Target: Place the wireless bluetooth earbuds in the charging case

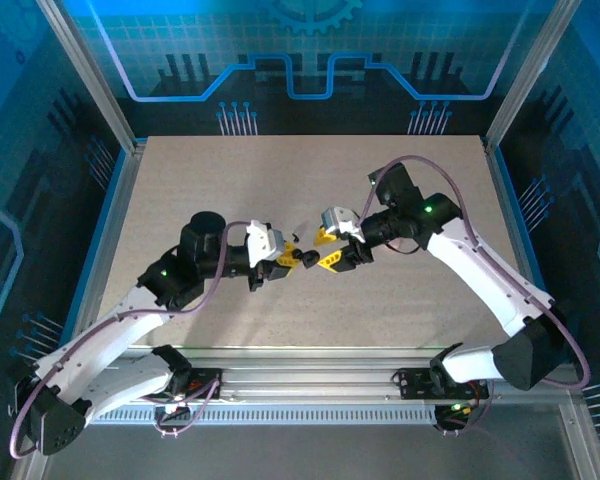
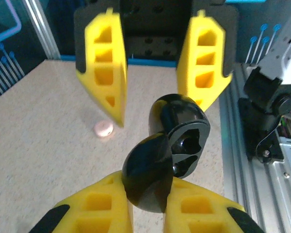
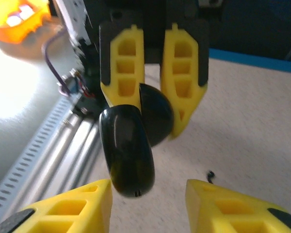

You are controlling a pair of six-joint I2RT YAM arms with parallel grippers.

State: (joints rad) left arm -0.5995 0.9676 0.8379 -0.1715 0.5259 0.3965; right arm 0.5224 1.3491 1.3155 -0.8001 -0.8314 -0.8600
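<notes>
My left gripper [image 2: 148, 180] is closed down on the charging case [image 2: 182, 133], a glossy black shell of smooth, rounded plastic, hinged open. The ribbed yellow fingers [image 3: 123, 73] of that gripper, wedge-shaped with hollow cells, pinch the domed lid [image 2: 145, 177] from both sides. The oval base [image 3: 128, 150] stands free of the lid at an angle. Inside the base I see shiny moulded hollows, but I cannot tell whether anything sits in them.

My right gripper [image 3: 146, 187] faces the case from the other side with its jaws spread wide and nothing held. The case hangs in front of the gap between them. One right finger [image 2: 203, 58] comes close to the top of the base; whether it touches I cannot tell.

Both grippers are moving above the table [image 1: 230, 180], a flat, pale, speckled board with a grainy look.

In the right wrist view, a tiny black curved piece [image 3: 211, 175], an earbud by its look, lies on the board beside the case, well clear of it. In the left wrist view, a small pale pink piece [image 2: 103, 128], round and blurred, lies on the board to the other side of the case, also apart from it.

A ribbed aluminium rail [image 2: 262, 194] runs along the table edge near the case.
</notes>
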